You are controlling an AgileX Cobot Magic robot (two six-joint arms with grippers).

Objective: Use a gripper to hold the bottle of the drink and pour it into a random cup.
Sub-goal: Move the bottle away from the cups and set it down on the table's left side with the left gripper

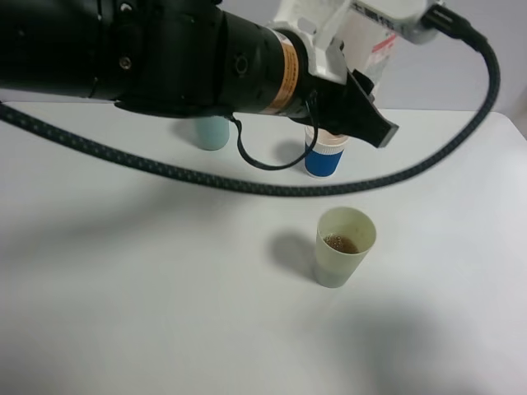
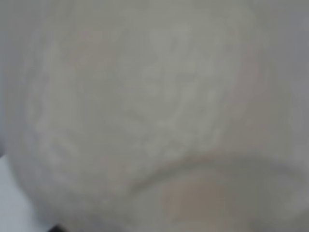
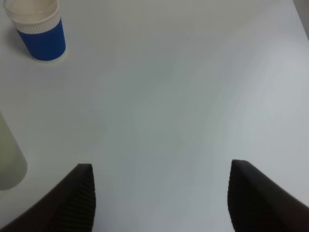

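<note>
My left gripper [image 1: 356, 51] hangs high at the top right of the exterior view, shut on the bottle [image 1: 380, 49], a clear one with a red-and-white label. The bottle [image 2: 154, 116] fills the left wrist view as a pale blur, and the fingers are hidden there. Below it on the table stands the yellowish-green cup [image 1: 344, 247], upright, with brown drink [image 1: 341, 243] at its bottom. My right gripper [image 3: 161, 195] is open over bare table, nothing between its dark fingers [image 3: 79, 198]. An edge of the pale cup [image 3: 8, 157] shows beside it.
A white cup with a blue sleeve [image 1: 326, 156] [image 3: 37, 30] stands behind the green cup. A teal cup [image 1: 211, 132] stands further left, half under the black left arm [image 1: 165, 58]. That arm's cable [image 1: 272, 188] loops across the white table [image 1: 123, 288].
</note>
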